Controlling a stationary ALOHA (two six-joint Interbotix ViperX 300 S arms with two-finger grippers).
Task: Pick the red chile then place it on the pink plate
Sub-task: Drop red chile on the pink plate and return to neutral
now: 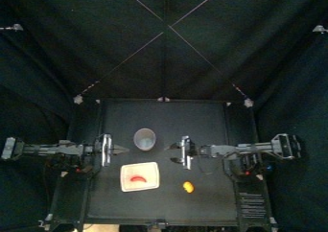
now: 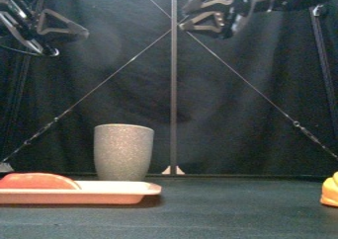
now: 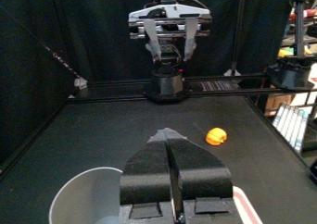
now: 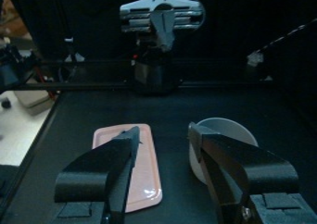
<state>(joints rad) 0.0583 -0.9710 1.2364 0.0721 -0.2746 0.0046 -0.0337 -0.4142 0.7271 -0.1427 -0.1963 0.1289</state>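
Black table [image 1: 212,121] in a curtained booth, seen from above & from the front edge.

Pink tray [image 1: 152,171] lies flat near the table's front edge, left of centre. The red chile [image 1: 133,179] rests on the tray, toward its left end, curved and lying flat. Nothing else is in the tray. Judging by how it lies, the placing looks done.

A tall grey speckled cup [image 1: 145,137] stands upright just behind the tray, not touching it. Its inside looks empty as far as can be seen.

A small yellow toy [image 1: 189,187] lies loose on the table to the tray's right, near the front edge, in no container.

Both arms hang raised above the table, clear of all items, prob. parked out of the way since the chile is down.

- **Left tool** [image 3: 166,133]: jaws pressed together, clenched on nothing, left of the cup.
- **Right tool** [image 4: 164,130]: jaws spread, released & empty, over the table's middle, behind the yellow toy.
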